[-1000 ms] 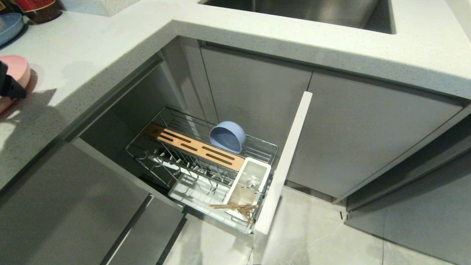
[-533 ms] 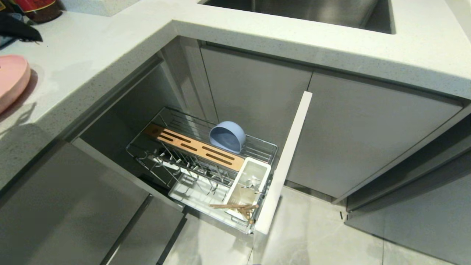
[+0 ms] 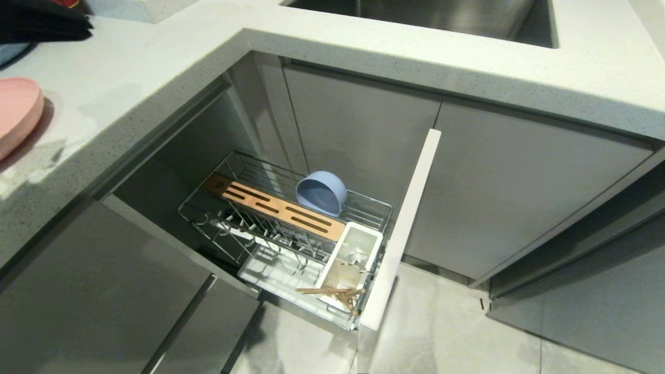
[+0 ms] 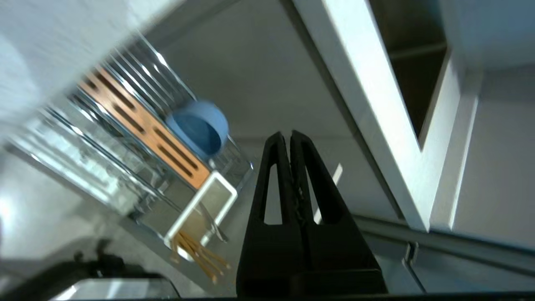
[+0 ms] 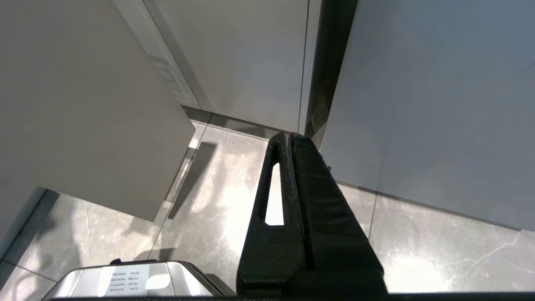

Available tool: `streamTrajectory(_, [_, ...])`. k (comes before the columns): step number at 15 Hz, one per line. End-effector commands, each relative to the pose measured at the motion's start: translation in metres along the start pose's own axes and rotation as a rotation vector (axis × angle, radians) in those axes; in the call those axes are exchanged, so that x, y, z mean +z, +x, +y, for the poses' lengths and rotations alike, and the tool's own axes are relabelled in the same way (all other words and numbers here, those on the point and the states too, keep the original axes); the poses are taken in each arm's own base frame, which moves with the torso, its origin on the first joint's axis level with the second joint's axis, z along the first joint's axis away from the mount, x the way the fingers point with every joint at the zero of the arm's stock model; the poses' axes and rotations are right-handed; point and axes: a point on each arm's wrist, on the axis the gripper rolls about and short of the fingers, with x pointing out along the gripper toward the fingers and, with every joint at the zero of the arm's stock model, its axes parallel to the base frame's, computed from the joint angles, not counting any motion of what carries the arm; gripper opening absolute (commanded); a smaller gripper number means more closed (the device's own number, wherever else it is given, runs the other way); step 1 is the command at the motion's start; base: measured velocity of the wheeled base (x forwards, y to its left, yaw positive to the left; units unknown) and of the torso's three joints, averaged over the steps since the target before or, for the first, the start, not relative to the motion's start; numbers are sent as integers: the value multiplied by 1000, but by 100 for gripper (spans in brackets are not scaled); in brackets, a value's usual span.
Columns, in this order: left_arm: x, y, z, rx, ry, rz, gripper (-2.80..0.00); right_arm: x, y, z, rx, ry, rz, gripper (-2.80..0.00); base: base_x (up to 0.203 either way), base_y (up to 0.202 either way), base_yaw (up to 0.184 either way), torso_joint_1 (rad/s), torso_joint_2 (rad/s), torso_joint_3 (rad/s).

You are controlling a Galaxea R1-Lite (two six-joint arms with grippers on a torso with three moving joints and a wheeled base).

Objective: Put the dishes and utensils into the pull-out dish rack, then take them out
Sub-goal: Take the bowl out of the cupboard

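The pull-out dish rack [image 3: 402,228] stands drawn out below the counter. A periwinkle-blue bowl [image 3: 321,193] leans on its side on the wires behind the wood strip [image 3: 280,208]; the left wrist view shows this bowl [image 4: 199,129] too. Wooden chopsticks [image 3: 332,293] and a silver spoon [image 3: 358,257] sit in the white utensil box. The pink plate [image 3: 15,111] lies flat on the counter at the far left. My left arm [image 3: 47,26] hangs above the counter's back-left corner, its gripper [image 4: 290,133] shut on nothing. My right gripper [image 5: 289,134] is shut and parked over the floor.
A blue-grey plate [image 3: 10,52] shows partly under the left arm. The sink [image 3: 441,15] is at the back. Grey cabinet fronts [image 3: 519,197] flank the rack, and the rack's front panel juts over the tiled floor [image 3: 441,332].
My left arm has left the pink plate's edge and swung up and toward the counter's back corner. The plate now lies uncovered. Rack, bowl and utensils have not moved.
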Motion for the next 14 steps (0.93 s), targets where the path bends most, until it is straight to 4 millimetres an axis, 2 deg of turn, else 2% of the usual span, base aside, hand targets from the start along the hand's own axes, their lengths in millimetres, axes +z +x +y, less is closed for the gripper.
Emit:
streamTrajectory(1, [-20,45,1,47,-7,104,-280,0,0,0,0,1,-5,-280,0,0,0,0,0,0])
streamTrajectory(3, [-32,69,6,68,-7,133,-280,0,0,0,0,1,-5,-280,0,0,0,0,0,0])
streamTrajectory(5, [-50,103,14,92,1,162,-280,0,0,0,0,1,-5,-280,0,0,0,0,0,0])
streamTrajectory(11, [-91,180,29,169,17,223,-280,0,0,0,0,1,-5,-280,0,0,0,0,0,0])
streamTrajectory(14, [-121,211,26,163,36,278,-280,0,0,0,0,1,-5,-280,0,0,0,0,0,0])
